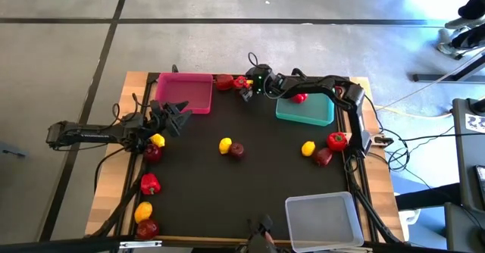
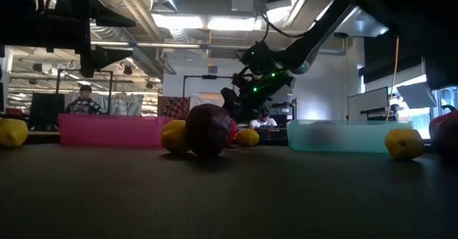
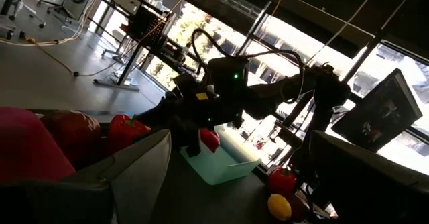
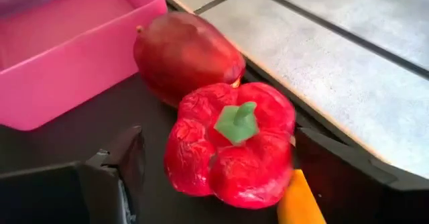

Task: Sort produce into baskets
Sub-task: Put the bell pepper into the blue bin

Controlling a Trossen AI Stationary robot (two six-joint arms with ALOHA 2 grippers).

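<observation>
Right wrist view: right gripper (image 4: 214,177) straddles a red pepper (image 4: 231,143), one dark finger on each side of it, fingers spread and not yet touching the pepper's skin. Judged step: closing in for a pick, so the pepper sits dead centre between the fingers. Just past the pepper, beyond the fingertips, a dark red mango (image 4: 186,55) touches or nearly touches it; the pink basket (image 4: 74,83) lies off to one side of the fingers, close to the mango. An orange-yellow piece (image 4: 298,200) pokes in right beside one finger, what it is cannot tell.

High view puts this gripper (image 1: 247,87) at the table's far edge, between the pink basket (image 1: 198,101) and the teal basket (image 1: 307,115), which already holds a red item (image 1: 300,97) — probably the pepper bin, hence the short reach. Risk, as a guess: the mango gets nudged on closing.

Left gripper (image 1: 176,115) hangs just beside the pink basket, fingers apart, nothing in them; a lemon (image 1: 158,140) and an apple (image 1: 153,153) lie close by. Waiting, likely. Clear basket (image 1: 324,221) sits well apart from both grippers.
</observation>
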